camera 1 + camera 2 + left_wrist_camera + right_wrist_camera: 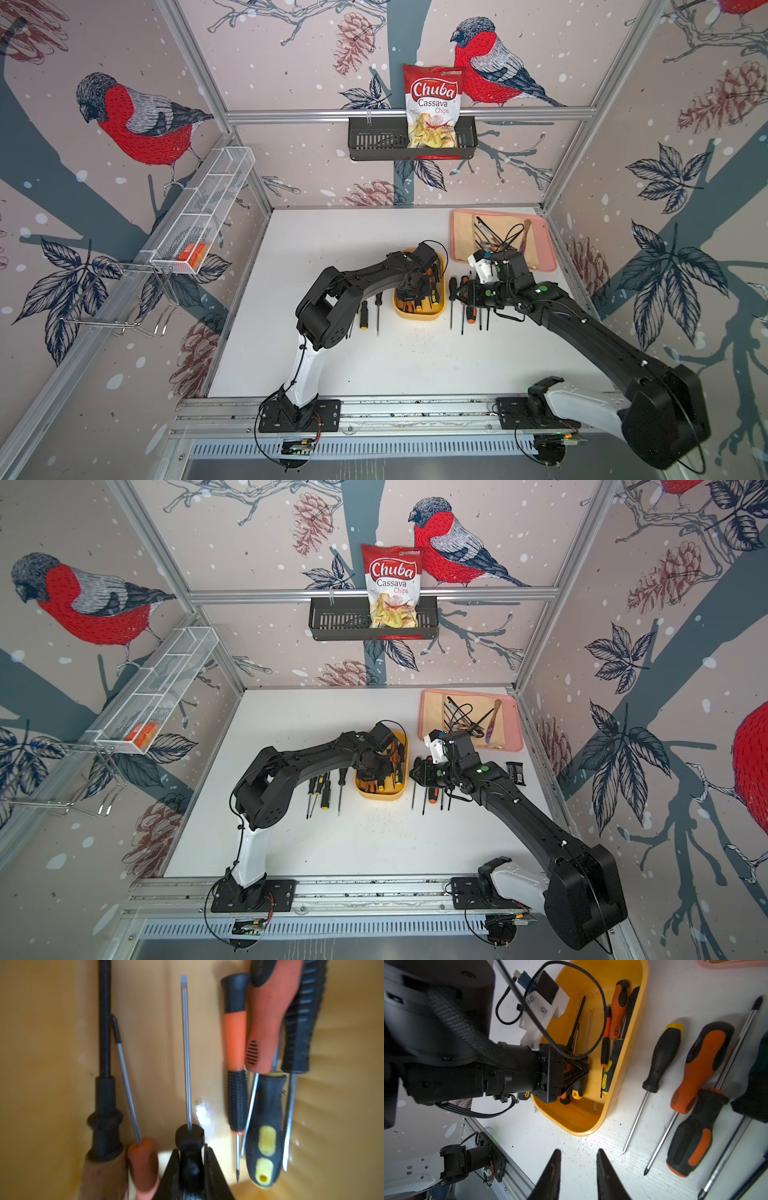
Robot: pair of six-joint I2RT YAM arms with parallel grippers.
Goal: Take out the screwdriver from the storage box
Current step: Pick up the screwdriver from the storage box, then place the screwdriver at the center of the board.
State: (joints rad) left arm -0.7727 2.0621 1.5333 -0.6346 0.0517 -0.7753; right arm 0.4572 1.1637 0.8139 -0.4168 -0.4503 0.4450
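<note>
A: L fingers [216, 1180], status?
B: Clamped on black handle of screwdriver [189, 1134], right behind collar. Still inside storage box [417, 318], mid-frame in a top view. R fingers [604, 1174] apart, empty, over desk [571, 1140] beside box.
A: Risks?
B: Could drag orange-handled neighbour [143, 1165] along on lift, lying just beside grip. Might snag tip on box wall, shift tub.

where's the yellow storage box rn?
Mid-table in both top views: the storage box sits between two rows of loose screwdrivers, just nearer the robot than the pink tray, with the left gripper inside it, gripping a flathead screwdriver.
</note>
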